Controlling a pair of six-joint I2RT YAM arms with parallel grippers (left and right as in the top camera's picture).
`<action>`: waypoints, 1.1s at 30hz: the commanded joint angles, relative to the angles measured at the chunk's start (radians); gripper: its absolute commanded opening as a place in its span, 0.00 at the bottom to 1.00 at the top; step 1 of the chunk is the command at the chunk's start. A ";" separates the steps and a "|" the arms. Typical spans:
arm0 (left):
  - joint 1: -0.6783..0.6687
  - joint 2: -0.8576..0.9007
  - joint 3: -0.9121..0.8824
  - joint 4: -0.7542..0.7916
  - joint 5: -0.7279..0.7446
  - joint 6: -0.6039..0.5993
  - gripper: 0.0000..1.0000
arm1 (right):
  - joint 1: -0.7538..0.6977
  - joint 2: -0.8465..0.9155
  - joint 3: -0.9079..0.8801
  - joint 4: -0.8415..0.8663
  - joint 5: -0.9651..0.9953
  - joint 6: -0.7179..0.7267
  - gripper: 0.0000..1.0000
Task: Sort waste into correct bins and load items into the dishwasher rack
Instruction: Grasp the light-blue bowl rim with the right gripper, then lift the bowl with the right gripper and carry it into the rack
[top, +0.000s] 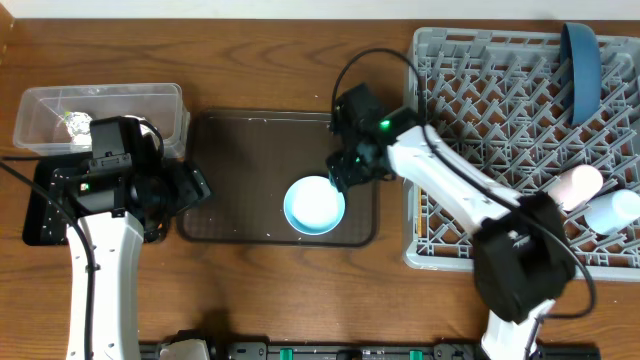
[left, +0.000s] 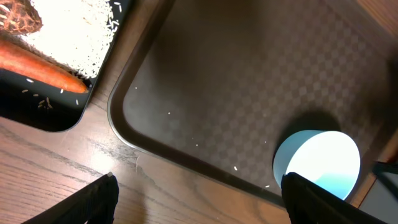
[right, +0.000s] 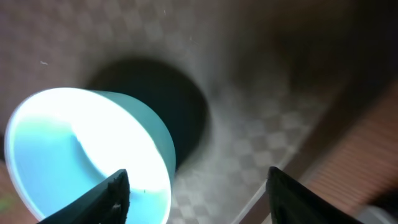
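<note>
Across the right side of the worktop, dishwasher rack: grey peg crate. A blue plate stands on edge in its upper-right corner as seen from overhead. A pinkish cup and a light-blue cup lie side by side at its right edge. The pegs on its left side look free.
Serving tray: dark brown, between the bins and the rack. It carries the bowl and a few stray grains.
Black tray: left of the serving tray, holding a carrot and rice.
Bowl: light blue, near the serving tray's right front corner, resting on the tray alone.
Step in hand, as judged: taking the bowl by its rim to carry it to the rack.
Doing it well: lower until the wall sits deep between the fingers, then close squarely across the rim. Lift straight up before swinging right. A shallow pinch on a smooth, curved wall could slip or tip the bowl.
Bowl's heading: upright, mouth to the ceiling. It is round, so it has no long axis across the tray; its one axis runs vertically.
Right tool: above the bowl's rack-side rim, fingers apart. One is over the mouth and one outside the wall, with nothing clamped.
Left tool: fingers wide apart and empty, above the worktop by the serving tray's left front corner.
</note>
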 joint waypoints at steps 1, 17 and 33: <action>0.005 0.011 -0.011 -0.003 -0.009 -0.006 0.84 | 0.039 0.062 -0.001 0.001 -0.012 0.026 0.59; 0.005 0.011 -0.011 -0.003 -0.009 -0.009 0.85 | -0.024 -0.047 0.148 -0.179 0.237 0.100 0.01; 0.005 0.011 -0.011 -0.003 -0.008 -0.010 0.85 | -0.309 -0.412 0.202 -0.510 1.213 0.298 0.01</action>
